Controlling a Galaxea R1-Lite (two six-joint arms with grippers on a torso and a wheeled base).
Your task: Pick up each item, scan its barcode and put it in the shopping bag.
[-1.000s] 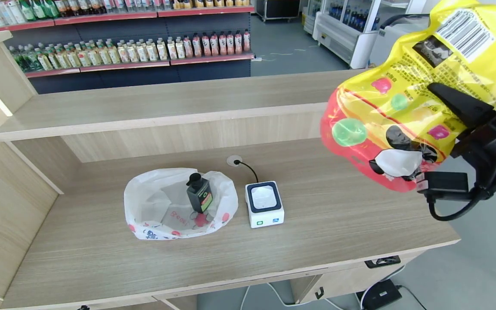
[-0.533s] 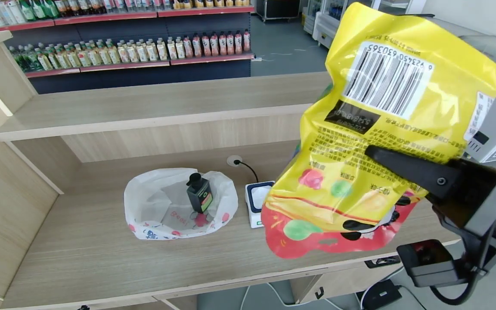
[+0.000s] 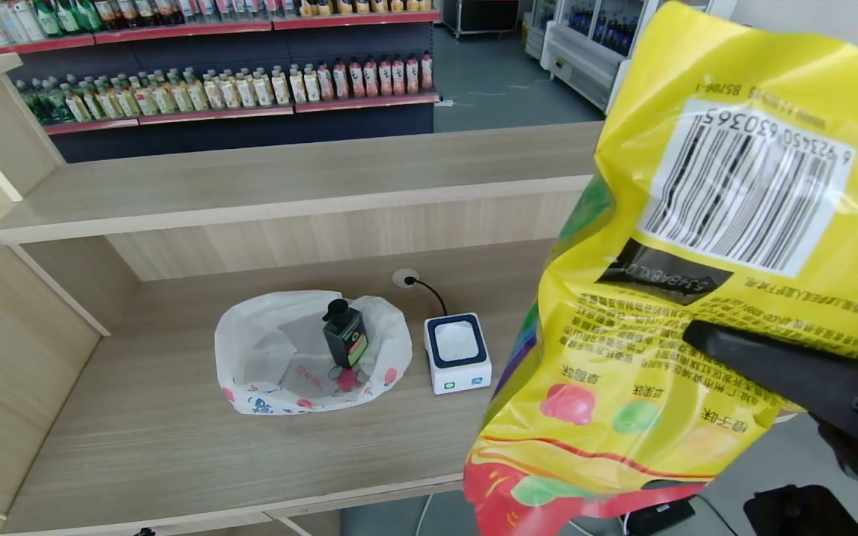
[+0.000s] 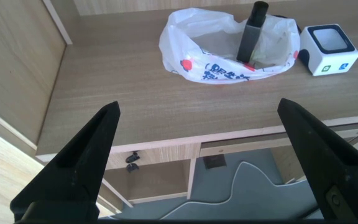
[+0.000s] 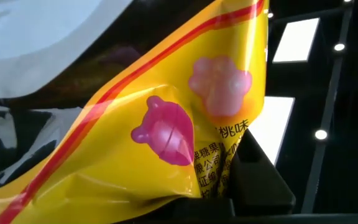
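My right gripper (image 3: 794, 376) is shut on a big yellow and red candy pouch (image 3: 690, 298), held high and close to the head camera at the right, barcode side facing me. The same pouch (image 5: 166, 130) is pressed against a black finger (image 5: 253, 180) in the right wrist view. On the counter stands the white scanner (image 3: 457, 353) with its dark window up. Left of it lies the white shopping bag (image 3: 310, 353) holding a dark bottle (image 3: 344, 335). My left gripper (image 4: 197, 165) hangs open, off the counter's front edge, with the bag (image 4: 229, 43), bottle (image 4: 252, 31) and scanner (image 4: 328, 48) beyond it.
The wooden counter (image 3: 176, 439) has a raised ledge (image 3: 250, 186) at the back and a side wall (image 3: 19, 357) on the left. A cable runs from the scanner to a hole (image 3: 405, 278) in the counter. Store shelves with bottles (image 3: 213, 82) stand behind.
The right arm swung the pouch from the far right inward and closer to the camera, turning it so the barcode faces me. The bag, bottle and scanner stayed put.
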